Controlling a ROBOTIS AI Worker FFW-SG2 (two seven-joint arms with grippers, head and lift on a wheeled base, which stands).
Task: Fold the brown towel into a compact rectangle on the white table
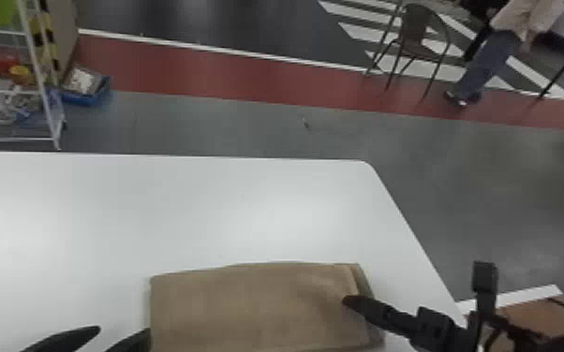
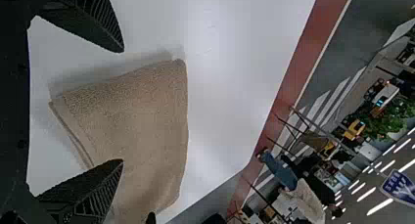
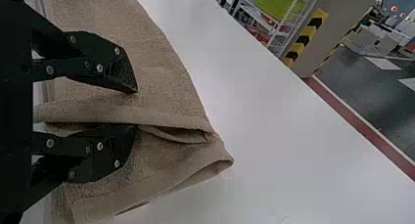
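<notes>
In the head view, the folded brown towel [image 1: 257, 309] lies at bottom centre on the white table [image 1: 178, 206], long axis running left to right. The left gripper [image 1: 124, 330] is near its left end, the right gripper [image 1: 347, 301] at its right.

Left wrist view: spread fingers [image 2: 98, 26], towel beyond.

Right wrist view: fingers [image 3: 115, 70] stand apart, a towel fold showing between.
</notes>
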